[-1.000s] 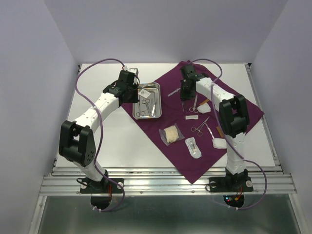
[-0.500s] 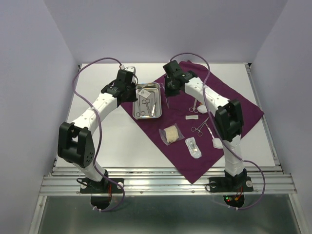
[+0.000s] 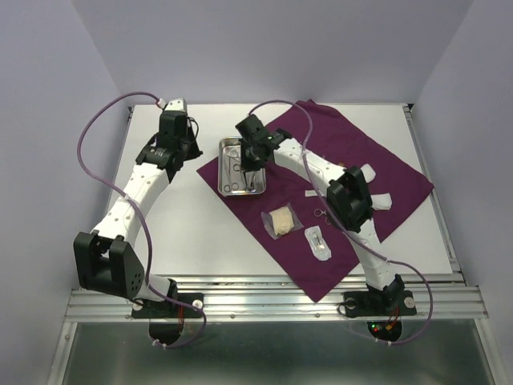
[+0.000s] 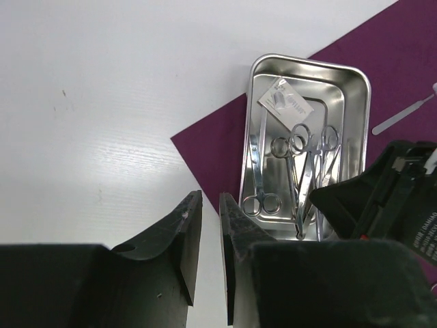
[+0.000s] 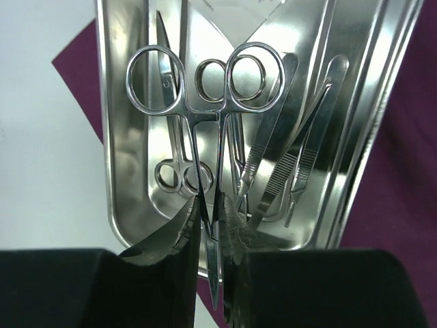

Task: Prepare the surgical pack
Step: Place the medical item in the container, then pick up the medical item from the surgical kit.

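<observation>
The plum-purple cloth [image 3: 353,144] lies spread on the right half of the table. The steel tray [image 3: 240,192] sits on its left corner and holds scissors [image 5: 171,174], tweezers [image 5: 300,150] and a small clear packet [image 4: 285,102]. My right gripper [image 3: 255,154] hangs over the tray, shut on ring-handled forceps [image 5: 205,102], rings pointing away from the wrist [image 5: 210,212]. My left gripper [image 3: 186,148] is over the bare table left of the tray, its jaws nearly together and empty [image 4: 210,201].
On the cloth lie a gauze packet [image 3: 282,222], a clear packet [image 3: 317,243], another pair of forceps [image 3: 323,212], a white label [image 3: 315,192] and white gauze pads [image 3: 385,200]. The right arm spans the middle of the cloth. Walls enclose the table.
My right gripper has carried the forceps left from the cloth to over the tray. My left gripper has drawn back from the tray's edge to the table on the left.
</observation>
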`<control>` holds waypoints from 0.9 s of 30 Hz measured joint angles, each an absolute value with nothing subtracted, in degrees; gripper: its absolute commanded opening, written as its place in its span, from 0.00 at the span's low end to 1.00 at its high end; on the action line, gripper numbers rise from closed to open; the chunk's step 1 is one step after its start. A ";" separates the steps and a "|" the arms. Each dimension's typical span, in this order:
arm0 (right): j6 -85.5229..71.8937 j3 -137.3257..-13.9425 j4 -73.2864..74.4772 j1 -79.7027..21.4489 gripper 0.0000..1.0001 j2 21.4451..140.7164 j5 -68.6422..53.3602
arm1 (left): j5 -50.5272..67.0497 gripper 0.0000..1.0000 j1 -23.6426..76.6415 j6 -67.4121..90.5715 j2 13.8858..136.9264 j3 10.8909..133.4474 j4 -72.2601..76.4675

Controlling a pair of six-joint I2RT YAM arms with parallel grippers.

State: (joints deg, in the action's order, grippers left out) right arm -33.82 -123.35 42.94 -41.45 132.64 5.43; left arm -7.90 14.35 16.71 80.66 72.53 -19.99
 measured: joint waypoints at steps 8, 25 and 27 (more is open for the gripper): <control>-35.92 -125.16 43.00 -43.13 0.61 137.80 4.45 | -7.77 0.29 13.76 17.08 80.03 70.70 -19.53; -33.82 -112.25 40.49 -37.58 0.61 122.30 17.61 | -5.76 0.36 13.76 17.15 78.04 69.32 -18.35; -33.85 -109.45 39.62 -36.01 0.61 120.49 18.28 | -5.56 0.36 13.76 17.15 78.04 69.28 -18.24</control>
